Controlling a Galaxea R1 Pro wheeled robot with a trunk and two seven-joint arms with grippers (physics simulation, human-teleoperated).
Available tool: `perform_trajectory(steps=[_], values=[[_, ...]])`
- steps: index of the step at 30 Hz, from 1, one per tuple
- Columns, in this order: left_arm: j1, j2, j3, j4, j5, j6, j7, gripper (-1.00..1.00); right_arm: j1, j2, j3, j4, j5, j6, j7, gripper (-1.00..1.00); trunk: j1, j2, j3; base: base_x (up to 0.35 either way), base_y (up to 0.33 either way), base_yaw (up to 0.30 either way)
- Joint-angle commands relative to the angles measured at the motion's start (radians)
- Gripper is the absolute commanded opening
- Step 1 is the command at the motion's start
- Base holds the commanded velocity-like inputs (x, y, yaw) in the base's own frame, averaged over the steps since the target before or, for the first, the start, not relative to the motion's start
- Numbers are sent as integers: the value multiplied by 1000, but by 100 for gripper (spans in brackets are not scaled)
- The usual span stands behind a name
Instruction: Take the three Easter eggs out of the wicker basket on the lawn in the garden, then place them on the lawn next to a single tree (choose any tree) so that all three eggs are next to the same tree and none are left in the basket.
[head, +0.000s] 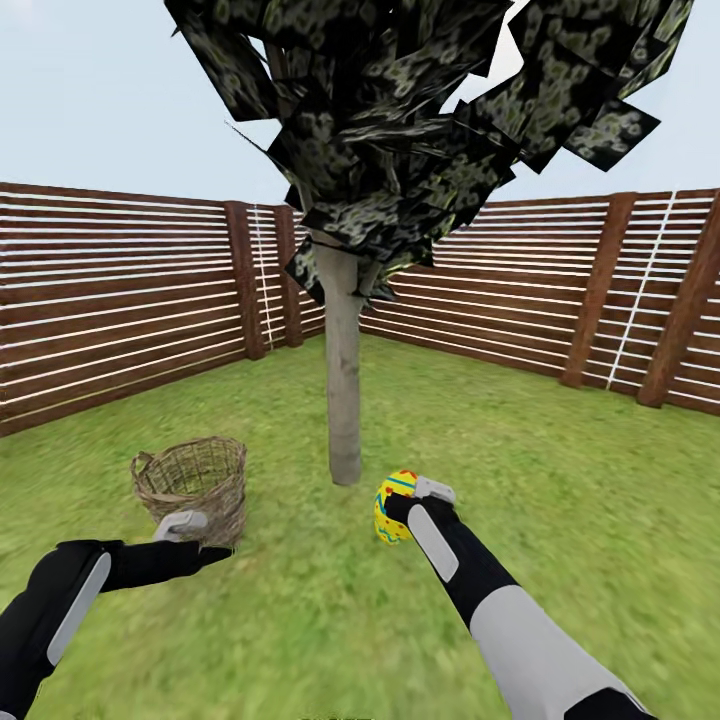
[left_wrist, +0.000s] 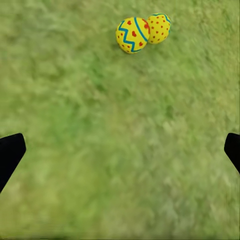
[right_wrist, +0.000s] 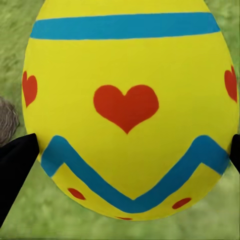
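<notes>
Pale blue sky (head: 90, 90) overhead, brown slatted wooden fence (head: 120, 300) with thick posts

held egg (head: 393, 507): yellow, blue bands, red hearts and dots; upright, just at 4 o'clock of the tree's foot, gripped above the grass
two other eggs (left_wrist: 141, 32): yellow with blue zigzag and red marks; touching each other on the lawn
wicker basket (head: 195, 482): brown, open weave, upright, at 9 o'clock of the trunk
tree (head: 343, 400): straight grey-beige trunk, dark mottled foliage
lawn (head: 560, 470): mottled green, flat
</notes>
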Motion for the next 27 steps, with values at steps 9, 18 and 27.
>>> perform_trajectory(steps=[9, 18, 27], values=[[-2, 9, 5, 3, -7, 10, -273, 100, -1, -2, 3, -2, -9, 2, -9, -100, 34, -64, -29, 0, 0, 290], [-2, 11, 1, 5, -12, 13, -464, 100, -1, -4, 3, -3, -9, 2, -10, -100, 38, -71, -32, 34, -1, 289], [-2, 9, 6, 5, -13, 10, -460, 100, -1, -4, 3, -3, -9, 2, -9, -100, 38, -71, -32, 219, -200, 95]])
